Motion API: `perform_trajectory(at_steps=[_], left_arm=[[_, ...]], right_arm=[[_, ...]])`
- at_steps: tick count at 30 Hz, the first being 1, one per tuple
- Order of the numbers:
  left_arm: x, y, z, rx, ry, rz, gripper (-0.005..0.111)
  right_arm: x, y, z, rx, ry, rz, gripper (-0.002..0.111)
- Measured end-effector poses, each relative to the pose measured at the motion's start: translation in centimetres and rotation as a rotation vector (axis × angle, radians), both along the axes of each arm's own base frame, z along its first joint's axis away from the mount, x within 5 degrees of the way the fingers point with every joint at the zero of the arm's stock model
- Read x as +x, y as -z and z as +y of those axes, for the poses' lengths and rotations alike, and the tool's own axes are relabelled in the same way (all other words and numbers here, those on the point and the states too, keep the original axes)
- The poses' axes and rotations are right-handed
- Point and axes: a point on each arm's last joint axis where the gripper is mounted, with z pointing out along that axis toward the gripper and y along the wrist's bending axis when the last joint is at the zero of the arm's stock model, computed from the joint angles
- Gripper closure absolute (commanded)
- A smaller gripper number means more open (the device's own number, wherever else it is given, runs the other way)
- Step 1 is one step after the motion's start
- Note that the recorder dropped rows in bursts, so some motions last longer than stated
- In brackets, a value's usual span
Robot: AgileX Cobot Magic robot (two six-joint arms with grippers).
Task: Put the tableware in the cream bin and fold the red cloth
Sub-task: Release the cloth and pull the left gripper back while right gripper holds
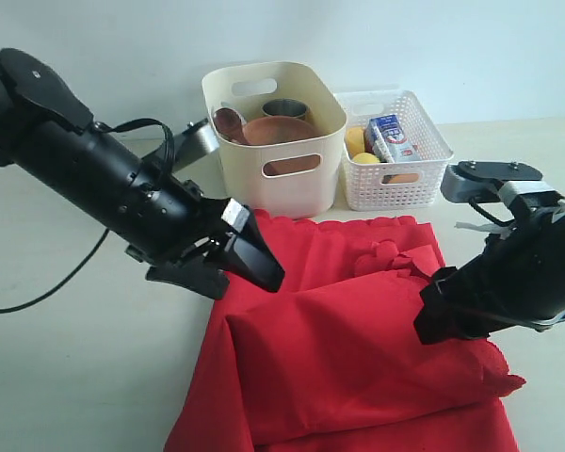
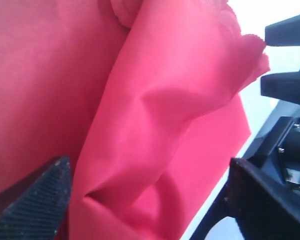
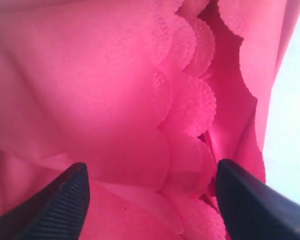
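Note:
The red cloth [image 1: 358, 348] lies folded over itself on the table in front of the bins, its scalloped edge [image 3: 190, 100] bunched at the right. My left gripper [image 1: 250, 278] hovers open at the cloth's left fold, its fingers wide apart over the fabric [image 2: 155, 150]. At the right edge my right gripper [image 1: 438, 315] stands open above the scallops, nothing pinched. The cream bin [image 1: 306, 193] holds the brown plate [image 1: 281, 130], steel cup [image 1: 284, 109] and wooden spoon [image 1: 230, 122]. The other tableware is hidden.
A white lattice basket [image 1: 410, 184] right of the cream bin holds a lemon [image 1: 355, 139] and a milk carton [image 1: 392, 137]. Bare pale table [image 1: 66, 377] lies left of the cloth. The right gripper's fingers [image 2: 287, 60] show in the left wrist view.

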Motion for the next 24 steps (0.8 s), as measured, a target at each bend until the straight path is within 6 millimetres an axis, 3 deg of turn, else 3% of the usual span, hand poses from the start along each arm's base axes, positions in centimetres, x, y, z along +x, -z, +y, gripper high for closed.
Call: perform_trajectory(at_steps=[7, 18, 24], left_arm=[[0.4, 2.9, -0.6, -0.022, 0.009, 0.093, 0.026], [0.3, 3.7, 0.1, 0.081, 0.052, 0.067, 0.027], [-0.9, 2.9, -0.7, -0.020, 0.170, 0.117, 0.037]], right_arm=[[0.0, 0.0, 0.0, 0.000, 0.001, -0.002, 0.040], [0.0, 0.0, 0.0, 0.000, 0.001, -0.003, 0.040], [0.1, 0.0, 0.0, 0.000, 0.003, -0.007, 0.040]])
